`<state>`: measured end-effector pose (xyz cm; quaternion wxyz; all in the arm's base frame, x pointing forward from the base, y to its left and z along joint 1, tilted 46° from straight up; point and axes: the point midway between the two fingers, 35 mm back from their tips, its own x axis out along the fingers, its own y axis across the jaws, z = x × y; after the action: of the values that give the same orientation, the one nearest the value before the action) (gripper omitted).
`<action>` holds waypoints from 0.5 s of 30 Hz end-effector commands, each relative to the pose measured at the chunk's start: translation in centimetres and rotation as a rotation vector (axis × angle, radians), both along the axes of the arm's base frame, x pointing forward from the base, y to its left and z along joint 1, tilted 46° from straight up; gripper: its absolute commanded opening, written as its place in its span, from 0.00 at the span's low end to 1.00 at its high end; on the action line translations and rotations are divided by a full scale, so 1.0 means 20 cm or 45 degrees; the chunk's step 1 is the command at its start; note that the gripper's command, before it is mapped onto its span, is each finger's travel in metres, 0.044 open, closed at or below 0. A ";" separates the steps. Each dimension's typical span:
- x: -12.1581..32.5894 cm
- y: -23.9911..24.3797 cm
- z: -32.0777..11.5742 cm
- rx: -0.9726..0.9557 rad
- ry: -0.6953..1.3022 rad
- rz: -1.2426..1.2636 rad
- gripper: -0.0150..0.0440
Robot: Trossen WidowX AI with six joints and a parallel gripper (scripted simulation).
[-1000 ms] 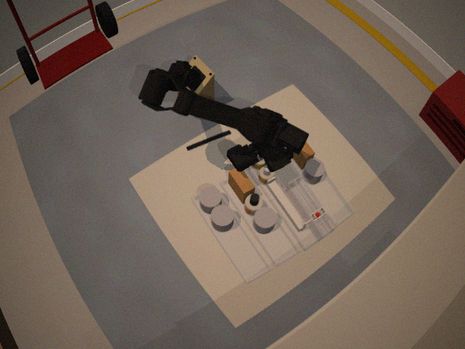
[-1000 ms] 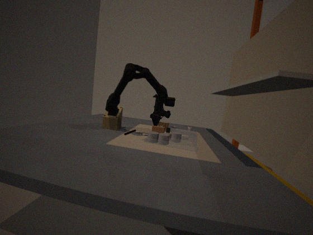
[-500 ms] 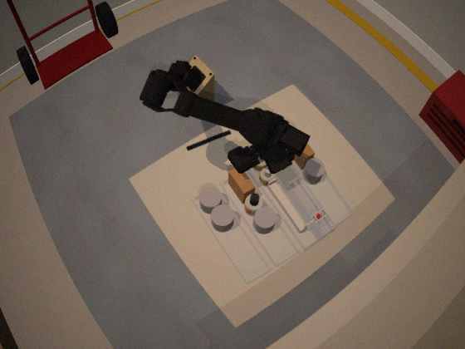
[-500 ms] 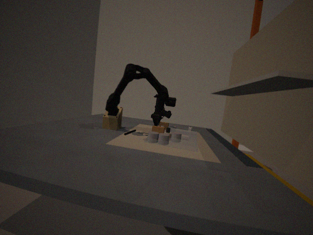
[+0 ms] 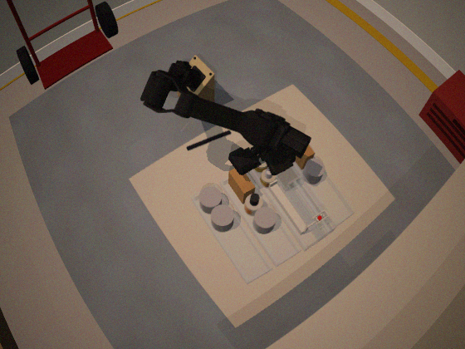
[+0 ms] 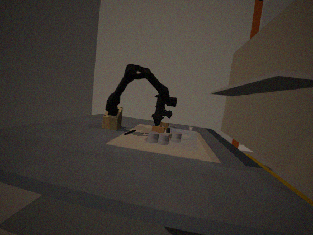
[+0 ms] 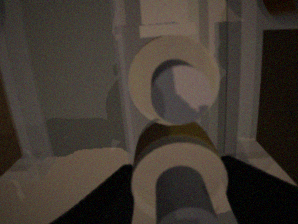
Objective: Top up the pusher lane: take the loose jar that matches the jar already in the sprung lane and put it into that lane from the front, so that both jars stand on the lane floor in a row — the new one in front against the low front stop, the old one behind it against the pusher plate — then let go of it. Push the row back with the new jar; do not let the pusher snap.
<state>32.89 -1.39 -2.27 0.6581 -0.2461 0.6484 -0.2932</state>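
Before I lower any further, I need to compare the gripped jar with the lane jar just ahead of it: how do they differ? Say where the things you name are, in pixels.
The gripped jar [image 7: 180,159] is between the jaws; the lane jar [image 7: 141,82] stands clear of them. In the wrist view, the gripped jar shows its amber side, while the lane jar shows mainly its top. Both have a broad cream ring around a greyish cap.

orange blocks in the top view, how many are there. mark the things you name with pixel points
2. One orange block [image 5: 241,185] [image 6: 158,129] stands beside the black-capped jar [image 5: 253,203]; the other [image 5: 305,156] [image 6: 165,124] is partly behind the arm, near a grey cylinder [image 5: 314,171]. More could be hidden under the arm.
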 end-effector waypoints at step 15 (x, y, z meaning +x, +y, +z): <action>0.05 0.00 0.02 -0.009 -0.040 0.009 0.25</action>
<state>33.13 -1.35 -2.24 0.6589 -0.2465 0.6470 -0.2939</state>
